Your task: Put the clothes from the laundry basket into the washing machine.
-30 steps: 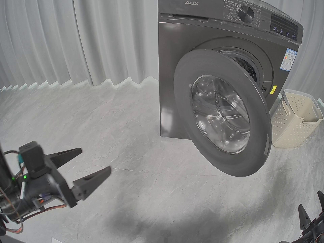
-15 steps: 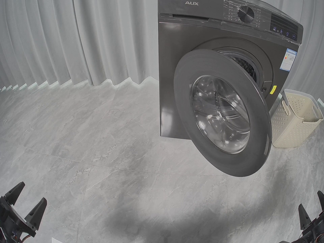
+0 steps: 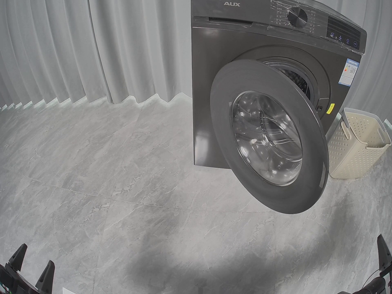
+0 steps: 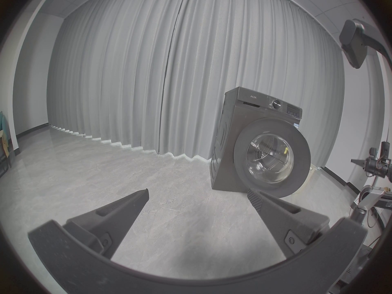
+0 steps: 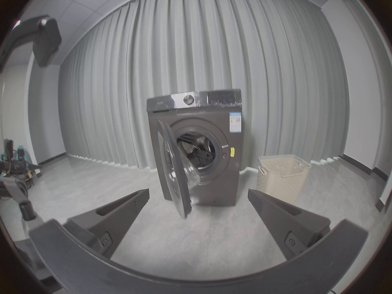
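Dark grey washing machine (image 3: 212, 82), round door (image 3: 269, 143) open mid-frame; cream perforated laundry basket (image 3: 359, 143) at right; left gripper (image 4: 197, 192) and right gripper (image 5: 197, 193) gape wide, empty.

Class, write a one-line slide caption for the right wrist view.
Open right gripper faces the washer: door open, dark clothes inside, basket beside it.
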Motion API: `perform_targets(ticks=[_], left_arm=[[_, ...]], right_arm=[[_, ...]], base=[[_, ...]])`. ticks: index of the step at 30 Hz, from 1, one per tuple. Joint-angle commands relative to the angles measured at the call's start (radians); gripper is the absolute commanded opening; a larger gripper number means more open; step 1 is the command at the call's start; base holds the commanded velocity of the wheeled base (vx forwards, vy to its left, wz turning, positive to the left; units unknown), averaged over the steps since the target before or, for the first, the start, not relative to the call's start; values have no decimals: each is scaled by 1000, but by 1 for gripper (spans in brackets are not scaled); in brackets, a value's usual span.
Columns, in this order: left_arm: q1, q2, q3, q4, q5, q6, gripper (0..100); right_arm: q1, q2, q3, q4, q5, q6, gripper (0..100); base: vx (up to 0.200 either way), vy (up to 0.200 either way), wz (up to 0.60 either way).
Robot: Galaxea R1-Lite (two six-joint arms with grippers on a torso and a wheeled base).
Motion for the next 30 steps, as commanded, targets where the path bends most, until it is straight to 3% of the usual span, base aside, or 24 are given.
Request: perform_targets(ticks=[1,3,5,9,11,13,14,16,18,20,22,23,25,26,28,30], left_arm=[[18,-33,13,-6,17,-13,100],[17,-45,3,21,97,21,100],[17,-45,-13,58,146,31,100],[8,-36,-17,75,101,31,100],[11,-45,-10,55,49,56,100],[15,-45,9,7,-29,50,100],[15,-45,15,-10,-35,54,100],[17,-39,13,-5,11,59,100],[28,-11,4,24,111,67,100],[35,1,3,32,149,74,100],[17,-25,1,36,77,88,100],[17,-45,0,35,-17,91,100],[17,-45,-2,35,-21,87,100],[17,-44,-3,40,83,79,100],[23,-34,4,33,181,84,100],[26,-28,6,40,169,81,100]], right_arm=[[99,231,-106,-10,43,20,100],[138,345,-136,-41,39,9,100],[139,445,-176,-79,46,3,100],[158,629,-244,-168,52,-4,100],[182,719,-267,-208,61,-6,100],[213,804,-288,-240,67,-4,100],[220,837,-296,-252,67,-4,100],[230,920,-316,-278,66,-6,100],[228,988,-327,-298,59,-7,100],[233,1047,-339,-317,58,-9,100],[237,1092,-350,-334,55,-7,100],[239,1121,-356,-354,55,-7,100],[237,1136,-360,-367,55,-6,100],[233,1166,-362,-392,55,-6,100],[233,1192,-374,-418,49,-7,100],[234,1219,-389,-432,32,-7,100]], base=[[0,0,0],[0,0,0],[0,0,0],[0,0,0],[0,0,0],[0,0,0],[0,0,0],[0,0,0],[0,0,0],[0,0,0],[0,0,0],[0,0,0],[0,0,0],[0,0,0],[0,0,0],[0,0,0]])
